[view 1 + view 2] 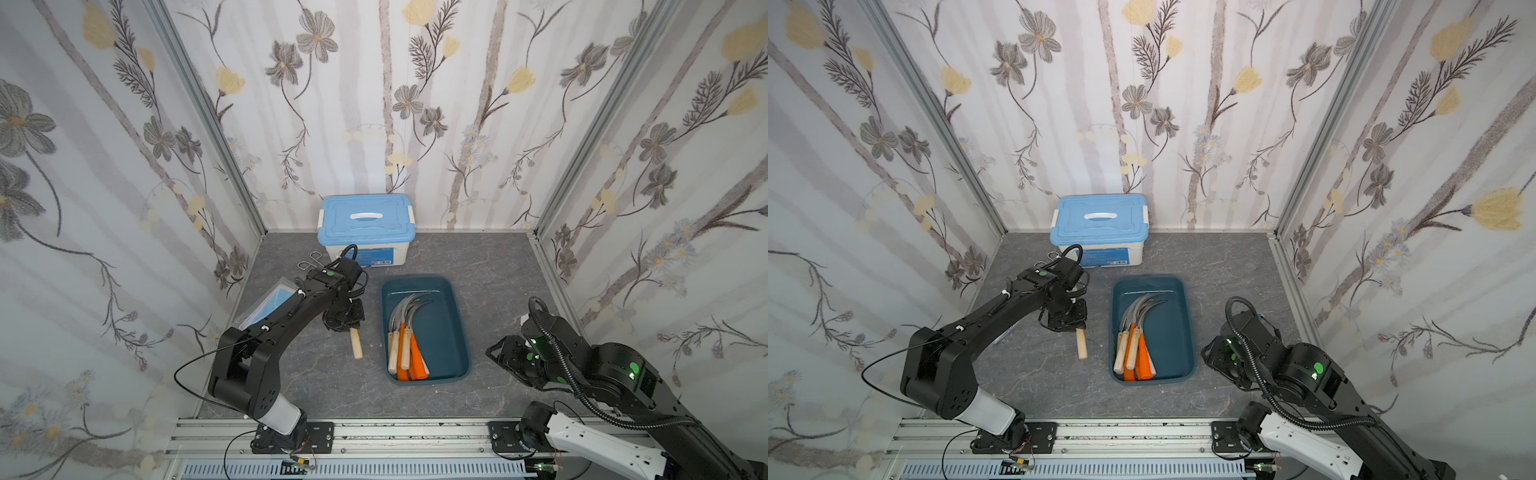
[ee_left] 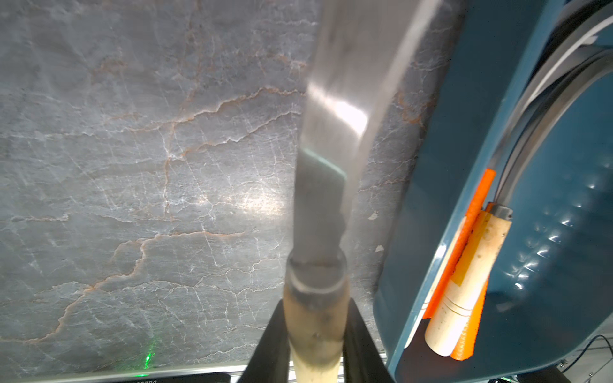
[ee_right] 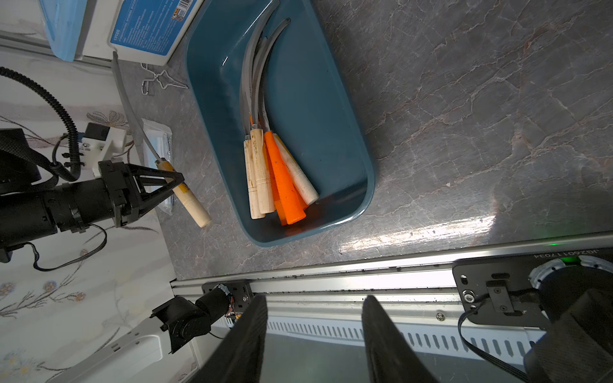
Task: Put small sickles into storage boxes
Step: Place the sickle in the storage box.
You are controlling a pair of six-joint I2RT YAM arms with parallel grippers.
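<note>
My left gripper (image 1: 347,323) is shut on the pale wooden handle of a small sickle (image 1: 356,343), held above the grey tabletop just left of the storage box. In the left wrist view the handle (image 2: 315,315) sits between both fingers, and the grey blade (image 2: 338,116) runs away alongside the tray's wall. The storage box (image 1: 457,307) is a dark teal open tray. Several small sickles (image 1: 405,345) with wooden and orange handles lie in its left half. My right gripper (image 3: 315,298) is open and empty, right of the tray near the front rail.
A white box with a light blue lid (image 1: 365,226) stands at the back wall. Wire tongs (image 1: 309,262) and a clear packet with blue contents (image 1: 266,299) lie behind my left arm. An aluminium rail (image 1: 374,436) runs along the front edge; patterned walls close three sides.
</note>
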